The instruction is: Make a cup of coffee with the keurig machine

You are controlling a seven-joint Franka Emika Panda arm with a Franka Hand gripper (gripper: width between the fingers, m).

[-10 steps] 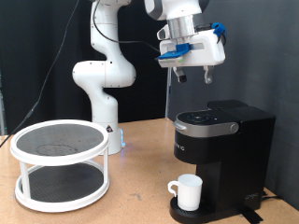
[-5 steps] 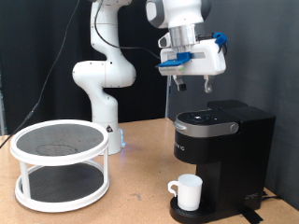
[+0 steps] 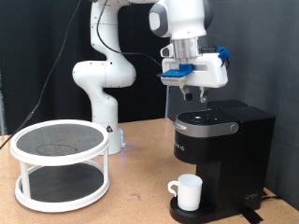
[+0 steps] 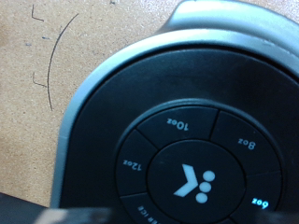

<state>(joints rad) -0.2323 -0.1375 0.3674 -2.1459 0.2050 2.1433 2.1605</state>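
The boxy black keurig machine (image 3: 222, 147), small white ceramic cup (image 3: 189, 191) already beneath it, now has the gripper (image 3: 193, 93), fingers about half open, lowered close above its button panel (image 4: 192, 168).

The exterior view looks down at an angle on the scene from the front; the wrist view stares straight down, close, onto the keurig machine (image 3: 220, 147) (image 4: 187, 140) lid both share.

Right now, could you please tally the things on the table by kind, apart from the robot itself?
Coffee machines: 1, the black coffee machine, with the gripper hanging just above its lid.
Cups: 1, the white cup on the machine's base.
Racks: 1, the round two-tier white rack.
Total: 3
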